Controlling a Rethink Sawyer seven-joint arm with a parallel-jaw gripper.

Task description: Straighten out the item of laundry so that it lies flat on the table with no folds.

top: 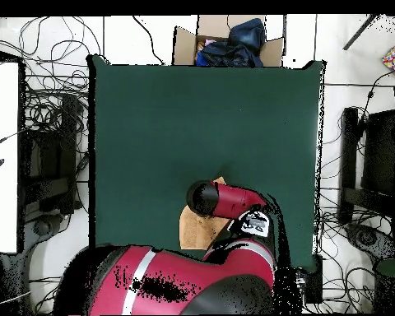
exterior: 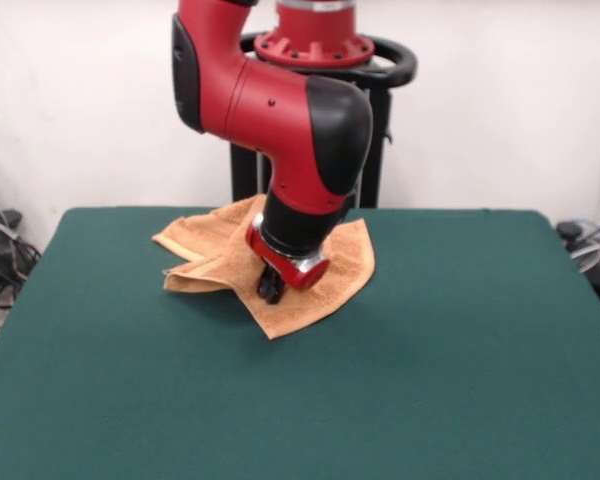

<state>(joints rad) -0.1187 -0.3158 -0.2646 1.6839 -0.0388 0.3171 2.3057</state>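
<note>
The orange-tan towel (exterior: 220,250) lies crumpled on the far middle of the green table (exterior: 430,350). Its left side is folded over itself, and one corner points toward the camera. My gripper (exterior: 270,290) is lowered onto the towel's middle, touching the cloth. I cannot see whether it holds any of it. In the overhead view the arm covers most of the towel (top: 192,229). Only its left part and a tip show there, near the table's (top: 192,107) bottom edge, and the gripper itself is hidden.
The robot's pedestal (exterior: 320,50) stands just behind the towel. In the overhead view a cardboard box of dark clothes (top: 230,41) sits past the table's far edge. Cables (top: 53,99) and black equipment (top: 374,156) flank both sides.
</note>
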